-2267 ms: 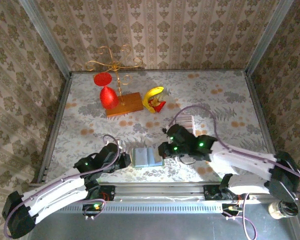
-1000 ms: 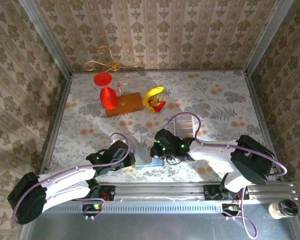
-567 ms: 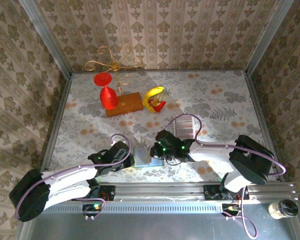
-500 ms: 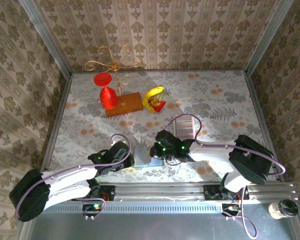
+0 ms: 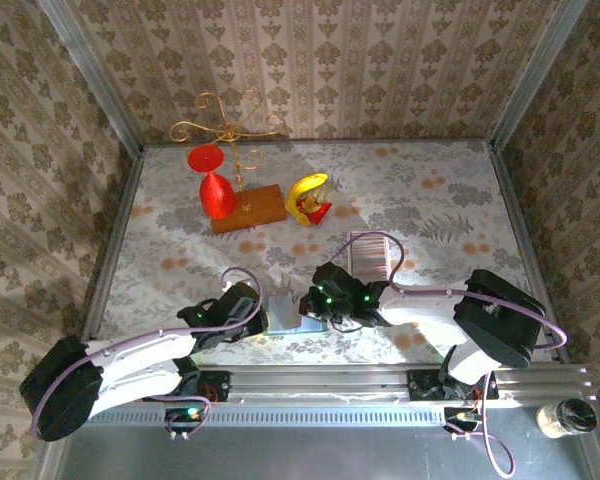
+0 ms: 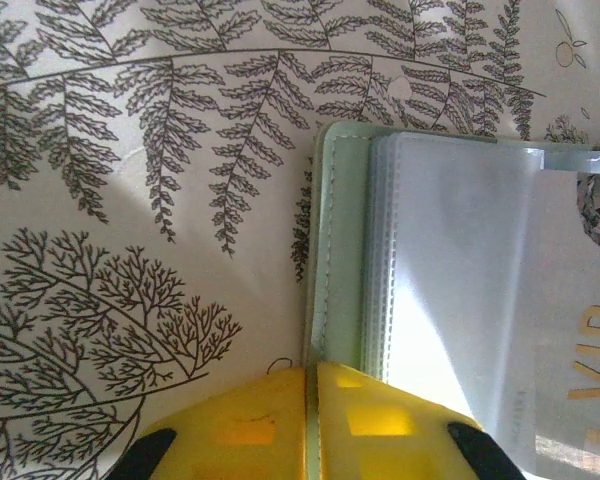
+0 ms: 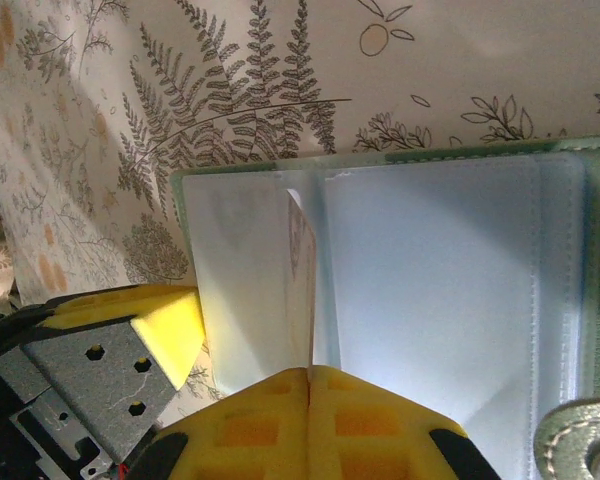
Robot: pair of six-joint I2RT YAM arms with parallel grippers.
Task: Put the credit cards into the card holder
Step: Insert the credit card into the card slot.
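The card holder (image 5: 283,311) lies open near the table's front edge, pale green outside (image 6: 342,230), bluish inside (image 7: 430,280). My left gripper (image 5: 263,318) is at its left side, its jaws (image 6: 311,368) shut on the green cover's edge. My right gripper (image 5: 307,305) is at its right side, shut (image 7: 309,370) on one thin credit card (image 7: 302,260) standing on edge over the holder's inside. A card marked VIP (image 6: 590,350) shows over the clear sleeves. The remaining credit cards (image 5: 372,254) form a ribbed silvery strip behind the right arm.
At the back stand a red goblet shape (image 5: 215,190) and a gold wire stand on a wooden base (image 5: 248,208), with a yellow and red toy (image 5: 307,196) beside them. The metal rail (image 5: 310,375) runs along the near edge. Wallpapered walls enclose the table.
The left gripper has come down at the card holder's left edge. The right gripper has moved left to the holder's right side and then hardly moved.
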